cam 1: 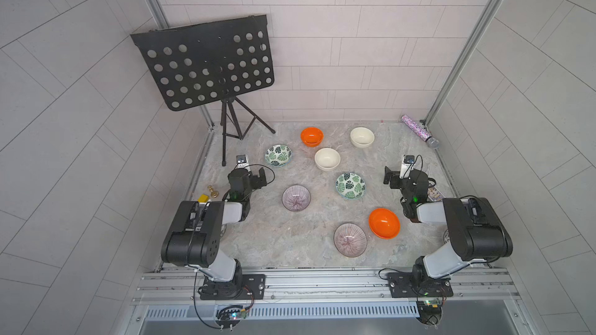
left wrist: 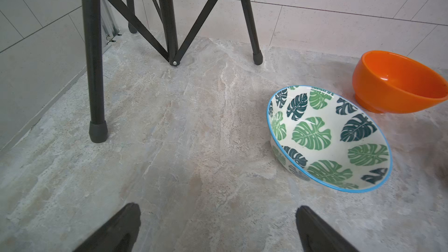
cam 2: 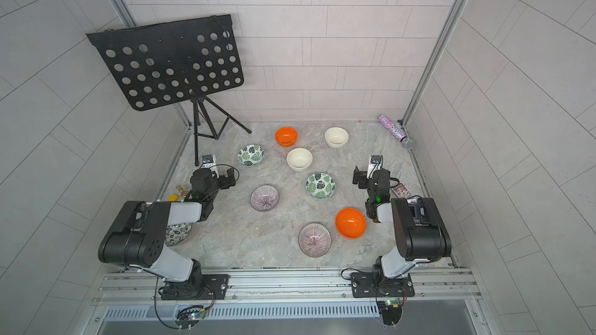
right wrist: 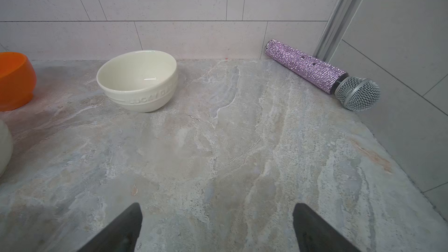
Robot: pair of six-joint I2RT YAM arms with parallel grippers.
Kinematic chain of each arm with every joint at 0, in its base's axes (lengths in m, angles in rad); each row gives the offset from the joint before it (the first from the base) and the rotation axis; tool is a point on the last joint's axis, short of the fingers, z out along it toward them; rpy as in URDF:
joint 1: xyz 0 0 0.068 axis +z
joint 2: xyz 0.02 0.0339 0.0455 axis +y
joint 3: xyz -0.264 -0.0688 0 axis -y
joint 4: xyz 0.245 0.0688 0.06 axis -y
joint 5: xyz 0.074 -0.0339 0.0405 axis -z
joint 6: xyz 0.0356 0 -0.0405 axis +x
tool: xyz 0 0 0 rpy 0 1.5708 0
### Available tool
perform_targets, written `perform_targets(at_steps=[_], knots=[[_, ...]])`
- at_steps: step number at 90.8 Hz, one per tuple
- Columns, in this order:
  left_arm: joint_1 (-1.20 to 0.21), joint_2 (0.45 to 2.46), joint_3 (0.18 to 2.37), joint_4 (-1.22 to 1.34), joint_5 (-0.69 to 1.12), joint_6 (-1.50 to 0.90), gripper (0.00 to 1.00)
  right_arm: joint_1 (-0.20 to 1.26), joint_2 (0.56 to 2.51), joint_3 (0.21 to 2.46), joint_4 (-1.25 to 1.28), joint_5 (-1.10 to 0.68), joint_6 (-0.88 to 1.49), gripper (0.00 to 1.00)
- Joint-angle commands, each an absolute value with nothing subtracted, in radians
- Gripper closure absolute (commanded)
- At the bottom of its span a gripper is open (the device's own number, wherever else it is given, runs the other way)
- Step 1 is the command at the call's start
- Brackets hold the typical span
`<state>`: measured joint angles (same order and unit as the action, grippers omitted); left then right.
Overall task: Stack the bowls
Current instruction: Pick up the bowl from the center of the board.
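My left gripper is spread wide and empty near the green-leaf bowl, and my right gripper likewise, facing the cream bowl.

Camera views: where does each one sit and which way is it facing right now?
Both top views: high above the arm bases, looking down at the table toward the back wall; left arm and right arm show.
Left wrist: behind the open left hand, facing the music stand legs and green-leaf bowl; only its fingertips show.
Right wrist: behind the open right hand, facing the cream bowl and microphone; only its fingertips show.
Shared: both wrist views catch the far orange bowl.
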<state>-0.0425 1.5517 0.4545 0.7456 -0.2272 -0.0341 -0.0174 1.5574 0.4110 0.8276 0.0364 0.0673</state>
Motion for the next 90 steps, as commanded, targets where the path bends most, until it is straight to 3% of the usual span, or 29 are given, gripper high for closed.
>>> perform_targets(at_steps=[1, 85, 90], knots=[[-0.044, 1.533, 0.445, 0.737, -0.216, -0.037, 0.0, -0.015, 1.536, 0.403, 0.824, 0.032, 0.075, 0.0], [-0.04, 1.529, 0.449, 0.726, -0.21, -0.042, 0.0, -0.017, 1.528, 0.406, 0.839, 0.009, 0.077, 0.0], [-0.04, 1.502, 0.496, 0.667, -0.254, -0.053, 0.0, -0.015, 1.423, 0.478, 0.635, 0.005, 0.062, 0.0]])
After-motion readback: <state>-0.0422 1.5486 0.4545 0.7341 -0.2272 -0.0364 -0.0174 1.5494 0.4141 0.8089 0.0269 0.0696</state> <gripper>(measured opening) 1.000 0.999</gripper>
